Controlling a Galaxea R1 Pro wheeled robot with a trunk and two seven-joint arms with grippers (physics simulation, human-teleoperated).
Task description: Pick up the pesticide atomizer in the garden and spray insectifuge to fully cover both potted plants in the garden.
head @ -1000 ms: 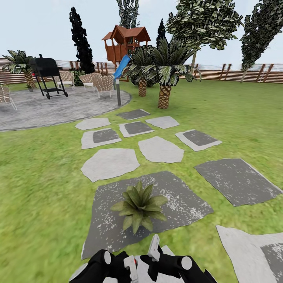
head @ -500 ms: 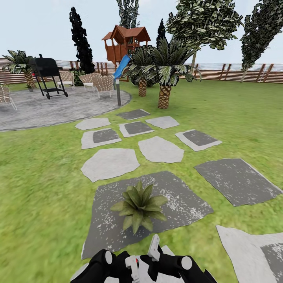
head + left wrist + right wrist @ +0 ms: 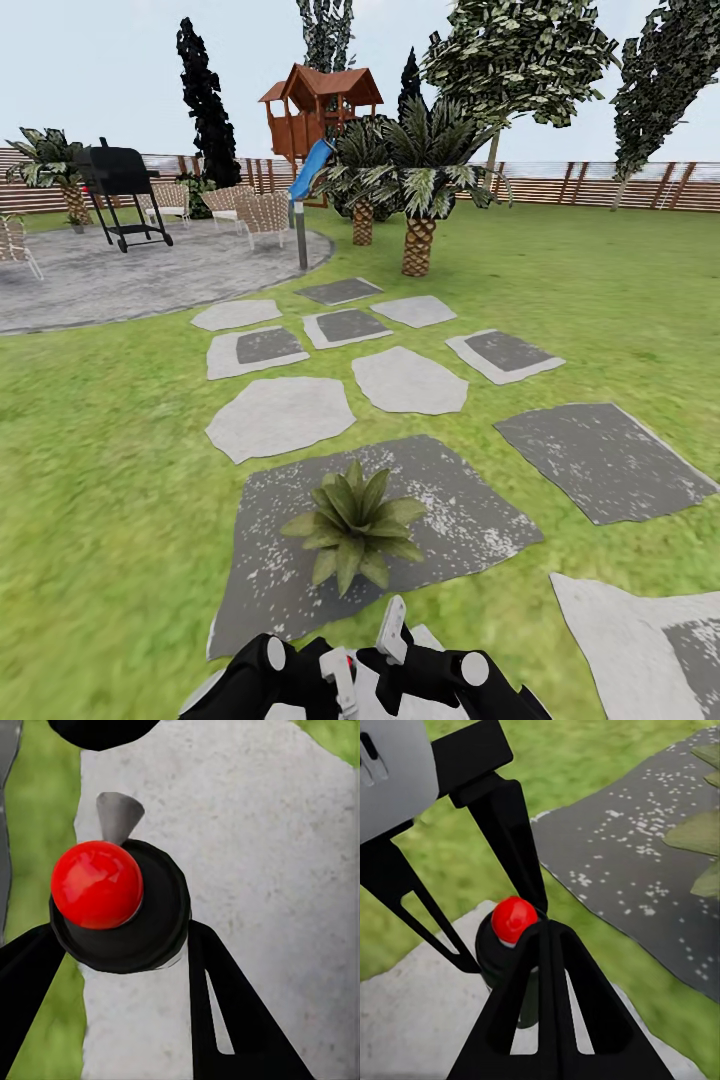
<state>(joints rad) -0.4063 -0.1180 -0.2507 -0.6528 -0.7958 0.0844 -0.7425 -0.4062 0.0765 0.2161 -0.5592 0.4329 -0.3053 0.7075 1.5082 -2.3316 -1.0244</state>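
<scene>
While the left gripper (image 3: 124, 937) is pinching the small dark red-knobbed pesticide atomizer (image 3: 97, 885) on the near side of the low speckled-leaved potted plant (image 3: 352, 525), the right gripper (image 3: 547, 934) is waiting beside the bottle, fingers pressed together. A slack pinch is risking a drop, and a spray from here is probably missing the plant's far leaves. Green lawn (image 3: 120, 480) is lying open around the plant's dark stepping stone (image 3: 470, 520).
</scene>
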